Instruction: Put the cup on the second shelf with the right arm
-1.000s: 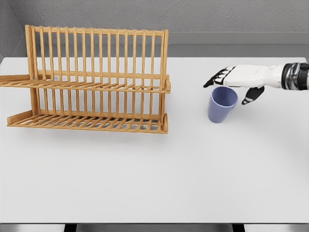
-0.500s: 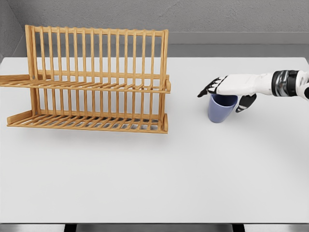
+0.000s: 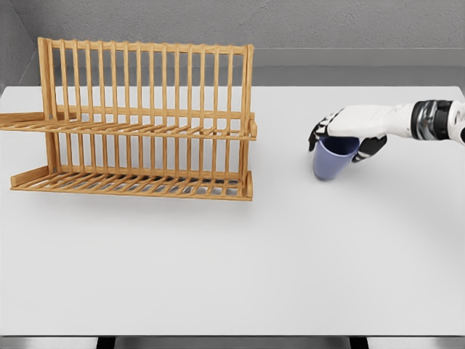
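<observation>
A single view comes from the robot's head, set above the near edge of the flat white desk (image 3: 218, 254) and looking down and forward across it. It stands far enough back to take in both side edges and the far edge, with the grey wall (image 3: 327, 22) behind.

Bare table (image 3: 218, 262) between cup (image 3: 330, 161) and wooden rack (image 3: 145, 120); open approach from the right.
</observation>
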